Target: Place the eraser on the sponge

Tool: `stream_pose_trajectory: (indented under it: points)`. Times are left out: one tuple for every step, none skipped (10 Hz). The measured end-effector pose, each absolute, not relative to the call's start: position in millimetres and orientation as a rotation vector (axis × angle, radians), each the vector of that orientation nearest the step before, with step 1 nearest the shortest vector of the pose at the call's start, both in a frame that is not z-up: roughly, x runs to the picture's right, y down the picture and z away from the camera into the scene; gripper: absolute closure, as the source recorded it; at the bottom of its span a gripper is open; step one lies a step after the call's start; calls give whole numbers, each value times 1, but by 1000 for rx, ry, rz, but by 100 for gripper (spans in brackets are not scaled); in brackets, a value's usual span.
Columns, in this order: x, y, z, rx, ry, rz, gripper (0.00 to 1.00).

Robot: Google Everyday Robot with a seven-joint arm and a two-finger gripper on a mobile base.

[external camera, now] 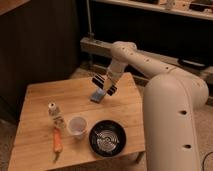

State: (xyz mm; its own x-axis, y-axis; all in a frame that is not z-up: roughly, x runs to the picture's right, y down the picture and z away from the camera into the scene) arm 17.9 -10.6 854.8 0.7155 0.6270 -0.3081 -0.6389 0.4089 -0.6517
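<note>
**Eraser held over sponge, release risk noted**

Camera view: The gripper (104, 86) hangs over the table's (37, 97) 1 o'clock area. Its jaws are closed across the middle of the eraser (97, 80), whose black ends stick out on either side. The sponge (97, 95) lies flat on the wood just below, at the gripper's 7 o'clock. Whether eraser and sponge touch cannot be told.

Risks, as judged:
- The eraser is longer than the sponge and sits slantwise to it. Released off-centre, it could tip off the soft pad onto the wood.
- Pressing down could push the sponge sideways.

Containers:
- The translucent cup (76, 125) stands at the sponge's 7 o'clock. Its contents cannot be made out.
- The black bowl (107, 138) stands at the sponge's 5 o'clock. It shows only its ridged inside.
</note>
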Motion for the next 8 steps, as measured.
stream_pose_trajectory:
  points:
    - [12,-9,856,-825,14,794,100]
    - [7,-5,858,-823,16,790,100]
    - [0,-1,861,-818,17,788,100]
    - [-4,4,864,-817,21,785,100]
    - [-10,8,866,-819,20,782,100]
    - [-16,12,869,-822,21,777,100]
    - [-23,18,874,-830,21,775,100]
    - [-25,23,882,-836,32,780,100]
